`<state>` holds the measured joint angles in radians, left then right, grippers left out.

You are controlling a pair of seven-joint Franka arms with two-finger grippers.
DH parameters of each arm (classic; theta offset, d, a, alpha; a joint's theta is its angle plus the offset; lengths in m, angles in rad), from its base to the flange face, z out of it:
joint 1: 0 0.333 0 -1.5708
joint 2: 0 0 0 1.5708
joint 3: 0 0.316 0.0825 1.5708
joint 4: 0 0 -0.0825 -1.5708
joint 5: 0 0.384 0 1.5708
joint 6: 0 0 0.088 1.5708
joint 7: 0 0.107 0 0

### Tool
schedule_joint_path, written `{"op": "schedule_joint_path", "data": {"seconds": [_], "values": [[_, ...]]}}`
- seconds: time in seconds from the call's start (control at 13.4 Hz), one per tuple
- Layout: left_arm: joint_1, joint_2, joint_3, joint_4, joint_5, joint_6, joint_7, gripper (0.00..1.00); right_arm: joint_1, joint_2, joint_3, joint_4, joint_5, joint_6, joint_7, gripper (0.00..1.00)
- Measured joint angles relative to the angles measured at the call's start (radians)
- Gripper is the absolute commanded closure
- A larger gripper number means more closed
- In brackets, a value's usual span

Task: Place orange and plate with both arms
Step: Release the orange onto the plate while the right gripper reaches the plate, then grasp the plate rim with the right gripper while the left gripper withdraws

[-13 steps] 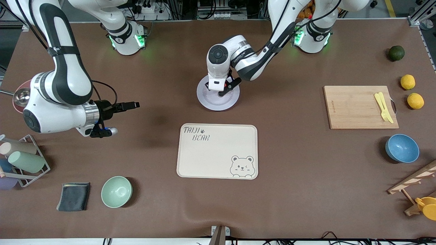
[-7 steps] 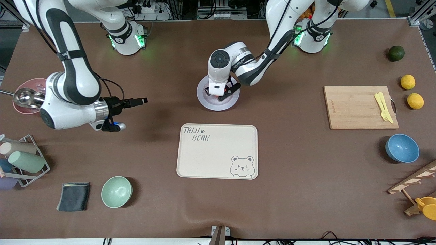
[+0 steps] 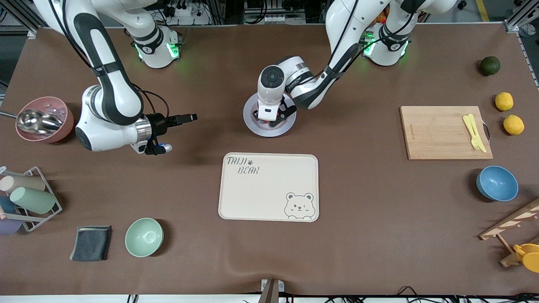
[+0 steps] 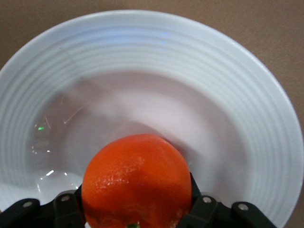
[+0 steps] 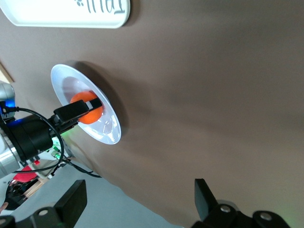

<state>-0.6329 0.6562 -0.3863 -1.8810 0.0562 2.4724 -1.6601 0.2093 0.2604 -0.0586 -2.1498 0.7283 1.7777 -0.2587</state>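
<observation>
While my left gripper point(image 4: 135, 221) pinches the orange point(image 4: 137, 181) over the plate point(image 4: 228, 90) to set it down; my right gripper point(image 5: 140, 202), fingers spread, points toward three o'clock, moving toward that plate.

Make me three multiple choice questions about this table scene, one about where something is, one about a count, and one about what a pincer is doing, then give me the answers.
1. Where is the orange?
A. On the bear-printed tray
B. Over the plate, between the left pincer's fingers
C. In the mint green bowl

2. How many yellow lemons lie on the table?
A. One
B. Two
C. Four

3. What state is the right pincer in?
A. Open, holding nothing
B. Shut on the plate
C. Shut on a bowl

Answers:
1. B: the left wrist view shows the orange gripped by the left pincer over the plate.
2. B: two lemons sit beside the cutting board, toward the left arm's end of the table.
3. A: the right pincer shows spread fingers with only the bare table between them.
</observation>
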Motion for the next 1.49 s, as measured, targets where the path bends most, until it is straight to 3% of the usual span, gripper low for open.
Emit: {"op": "schedule_joint_path", "data": {"seconds": [0.37, 0.75, 0.89, 1.12, 1.49], "values": [[-0.011, -0.018, -0.001, 0.02, 0.002, 0.015, -0.075, 0.0, 0.008, 0.0, 0.003, -0.048, 0.049, 0.029, -0.024, 0.0], [0.075, -0.15, 0.01, 0.038, 0.01, -0.026, -0.064, 0.0, 0.086, 0.0, 0.005, -0.088, 0.114, 0.098, -0.024, 0.0], [0.146, -0.189, 0.012, 0.061, 0.012, -0.047, -0.003, 0.0, 0.128, 0.0, 0.006, -0.115, 0.16, 0.134, -0.024, 0.0], [0.283, -0.194, 0.02, 0.179, 0.025, -0.075, 0.168, 0.0, 0.211, 0.002, 0.007, -0.163, 0.256, 0.225, -0.024, 0.0], [0.626, -0.195, 0.024, 0.336, 0.031, -0.163, 0.618, 0.0, 0.394, 0.006, 0.009, -0.211, 0.411, 0.393, -0.023, 0.0]]}}
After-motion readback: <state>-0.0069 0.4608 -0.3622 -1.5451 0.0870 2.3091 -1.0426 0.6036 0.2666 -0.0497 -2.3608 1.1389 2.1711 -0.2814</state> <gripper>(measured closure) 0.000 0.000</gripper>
